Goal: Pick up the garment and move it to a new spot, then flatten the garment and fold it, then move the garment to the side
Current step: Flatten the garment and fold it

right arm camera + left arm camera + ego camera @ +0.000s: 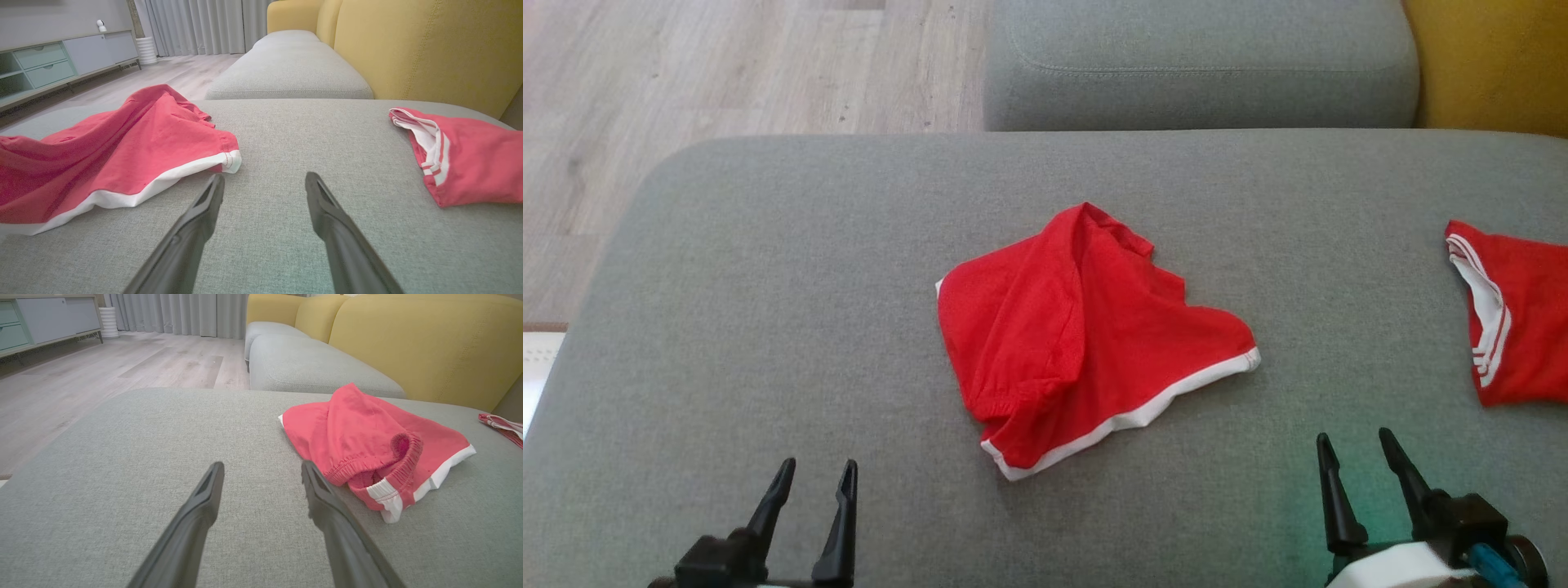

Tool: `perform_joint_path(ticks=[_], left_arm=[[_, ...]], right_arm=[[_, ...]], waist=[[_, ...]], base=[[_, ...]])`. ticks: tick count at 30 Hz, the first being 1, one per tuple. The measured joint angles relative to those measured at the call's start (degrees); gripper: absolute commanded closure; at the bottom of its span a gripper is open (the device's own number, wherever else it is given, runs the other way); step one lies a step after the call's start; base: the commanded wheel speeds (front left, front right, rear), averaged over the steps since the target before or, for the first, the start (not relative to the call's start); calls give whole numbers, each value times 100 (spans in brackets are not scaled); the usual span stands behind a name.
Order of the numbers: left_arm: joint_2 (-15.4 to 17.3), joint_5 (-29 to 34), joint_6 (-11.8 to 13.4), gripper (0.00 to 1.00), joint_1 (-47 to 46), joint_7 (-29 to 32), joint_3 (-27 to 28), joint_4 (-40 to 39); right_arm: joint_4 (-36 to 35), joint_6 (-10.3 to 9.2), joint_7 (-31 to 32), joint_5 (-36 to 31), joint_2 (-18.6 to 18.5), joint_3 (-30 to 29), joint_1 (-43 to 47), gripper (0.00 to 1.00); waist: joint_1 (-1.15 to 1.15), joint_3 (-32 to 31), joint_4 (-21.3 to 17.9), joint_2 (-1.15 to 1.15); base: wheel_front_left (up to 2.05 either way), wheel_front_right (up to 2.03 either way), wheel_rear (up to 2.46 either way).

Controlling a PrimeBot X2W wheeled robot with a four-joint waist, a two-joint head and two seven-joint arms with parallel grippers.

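Left gripper [818, 469]: open and empty, two fingers spread over the near edge of the grey cushion [768, 286], left of its middle.
Right gripper [1354, 439]: likewise open, nothing held, over the near edge toward the right.
Garment [1086, 343]: red shorts with white trim, crumpled in a heap about mid-cushion. One fold raised along the middle, elastic waistband bunched at the near-left side, white hem running along the near-right side.
Reach, left: heap ahead and to the right of the fingers. In the left wrist view the waistband [367, 473] looks just beside the right-hand fingertip [309, 467], with no touch evident.
Reach, right: heap ahead and to the left. In the right wrist view the hem corner [231, 160] sits near the left-hand fingertip [217, 181], apart from it.
Second red piece [1515, 318]: white-striped, at the cushion's right edge, well apart from the heap.
Beyond the far edge: another grey seat [1201, 57], yellow backrest [1494, 57] at far right, pale wood floor [727, 65] at far left.
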Motion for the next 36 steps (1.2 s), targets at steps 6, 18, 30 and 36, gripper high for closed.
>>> perform_joint_path(ticks=[6,18,30,36], left_arm=[[-10,0,-3,0,-10,0,24,58],[490,-405,-46,0,-826,242,-1703,589],[1382,-1418,-51,0,-2063,849,-3167,566],[1636,-1781,-49,0,-2455,891,-3682,557]], right_arm=[[0,0,0,0,0,-2,-1,0],[419,0,336,235,-7,365,-790,0],[1573,0,2373,808,-174,925,-2436,0],[1747,0,2481,955,-341,1048,-2649,0]], waist=[[0,13,-41,0],[0,330,-33,0],[1,781,8,0],[1,914,76,0]], base=[[0,0,0],[0,0,0],[0,0,0],[0,0,0]])
